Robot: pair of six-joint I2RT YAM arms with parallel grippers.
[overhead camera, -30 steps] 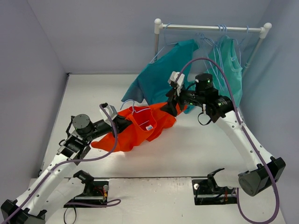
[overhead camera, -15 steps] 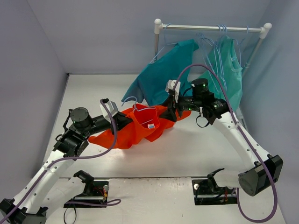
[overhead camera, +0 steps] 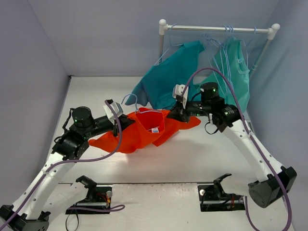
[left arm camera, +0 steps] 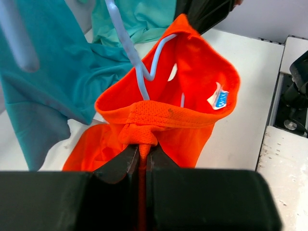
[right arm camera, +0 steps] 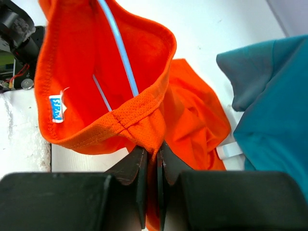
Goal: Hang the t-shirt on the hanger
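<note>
Compared with a second ago, the left pincer (left arm camera: 142, 151) is clamped on the near-left rim of the collar of the single orange-red knit t-shirt (overhead camera: 139, 134), which is held mid-bench with its neck now pulled wider. One thin pale-blue wire hanger (left arm camera: 137, 67) runs through that neck beside one white label (left arm camera: 219, 97), its hook standing higher than before. The right pincer (right arm camera: 150, 151) is closed on the opposite ribbed collar edge, and at the far right corner two teal garments (overhead camera: 168, 79) hang from one rail (overhead camera: 216, 29).
</note>
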